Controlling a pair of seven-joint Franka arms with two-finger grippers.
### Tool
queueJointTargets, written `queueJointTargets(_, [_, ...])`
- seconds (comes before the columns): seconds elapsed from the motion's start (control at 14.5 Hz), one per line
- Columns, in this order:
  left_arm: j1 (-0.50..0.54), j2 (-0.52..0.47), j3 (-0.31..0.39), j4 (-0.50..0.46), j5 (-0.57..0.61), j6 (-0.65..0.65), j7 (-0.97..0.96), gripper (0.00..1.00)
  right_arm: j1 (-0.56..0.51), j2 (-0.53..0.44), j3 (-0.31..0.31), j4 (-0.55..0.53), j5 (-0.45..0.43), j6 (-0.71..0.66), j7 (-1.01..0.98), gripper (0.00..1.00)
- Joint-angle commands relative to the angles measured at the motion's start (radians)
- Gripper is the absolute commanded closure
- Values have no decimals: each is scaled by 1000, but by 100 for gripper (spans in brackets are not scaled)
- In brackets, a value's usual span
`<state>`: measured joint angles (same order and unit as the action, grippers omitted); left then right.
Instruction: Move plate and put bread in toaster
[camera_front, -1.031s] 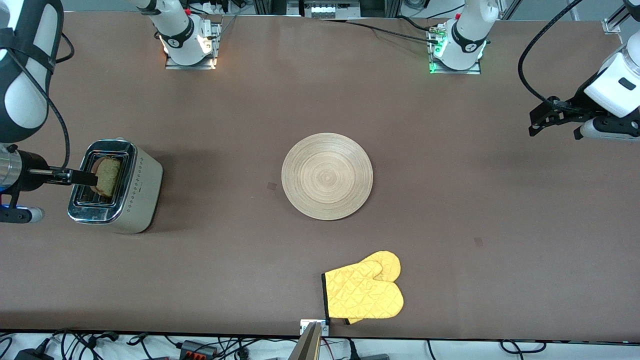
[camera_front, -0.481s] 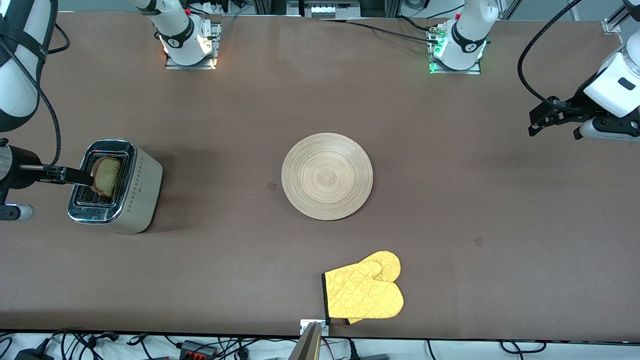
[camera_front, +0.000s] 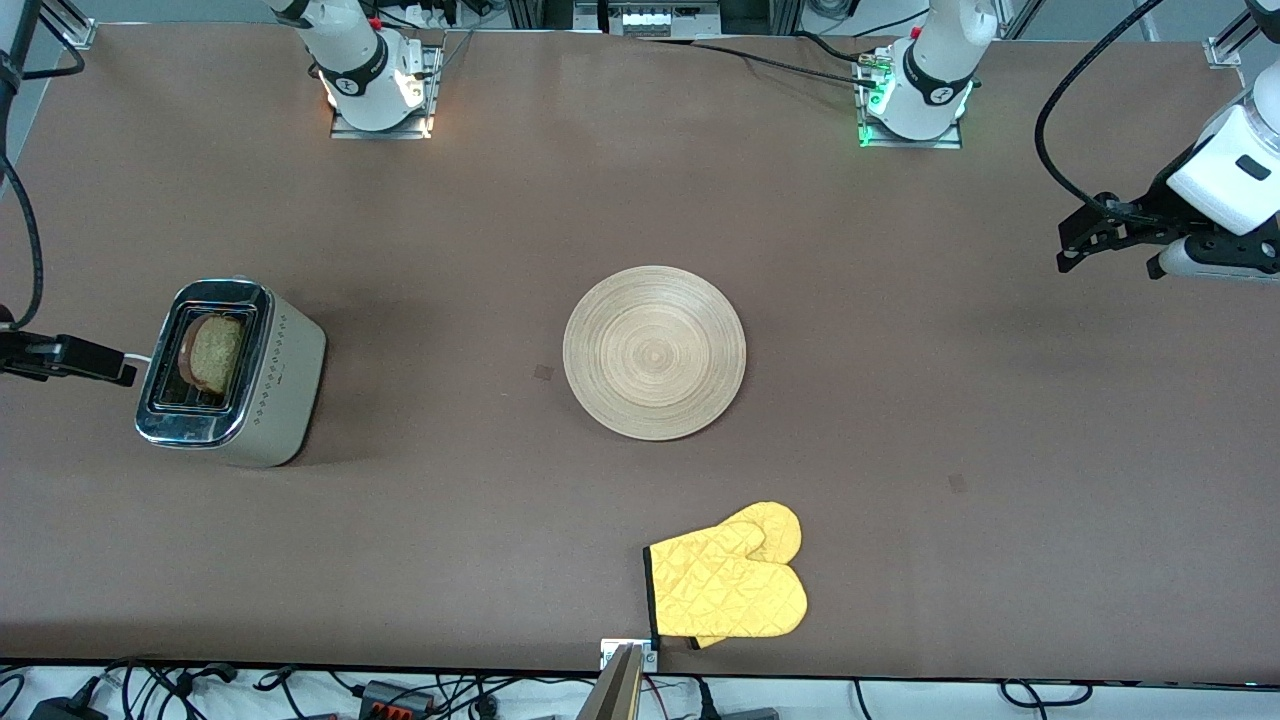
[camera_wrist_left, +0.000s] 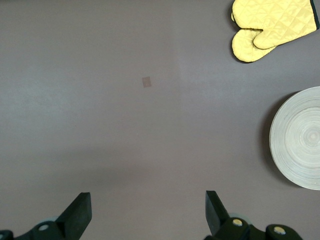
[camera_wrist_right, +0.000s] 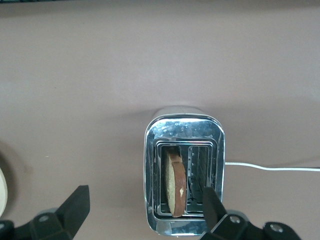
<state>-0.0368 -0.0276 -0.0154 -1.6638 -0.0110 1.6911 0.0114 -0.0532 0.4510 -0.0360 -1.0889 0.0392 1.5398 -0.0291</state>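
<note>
Bread (camera_front: 208, 354) in toaster (camera_front: 232, 372) slot, plate (camera_front: 654, 352) mid-table, right gripper (camera_wrist_right: 142, 212) and left gripper (camera_wrist_left: 148, 212) both spread, empty.

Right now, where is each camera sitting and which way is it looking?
Front view: high across the table, facing both arm bases; right gripper beside the toaster, left gripper waits.
Left wrist view: looks down on bare table, plate and yellow mitt; open jaws show.
Right wrist view: looks down on toaster, bread inside; open jaws.
Front and left wrist views share plate and mitt.
</note>
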Motion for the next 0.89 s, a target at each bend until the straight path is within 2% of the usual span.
queueJointTargets(0.0, [-3,15,3,30,8,-16,13,0,-33,-115,50,-172,-22,72,20,0])
queueJointTargets(0.21, [-2,17,3,30,8,-16,13,0,-33,-193,50,-290,-27,109,15,0])
queueJointTargets(0.48, [-2,15,3,30,8,-16,13,0,-31,-250,45,-340,-30,65,15,0])
queueJointTargets(0.62, [-2,17,3,30,8,-16,13,0,-28,-329,47,-434,-67,78,18,0])
queueJointTargets(0.83, [-2,17,5,30,8,-16,13,0,-28,-396,47,-544,-70,138,17,0])
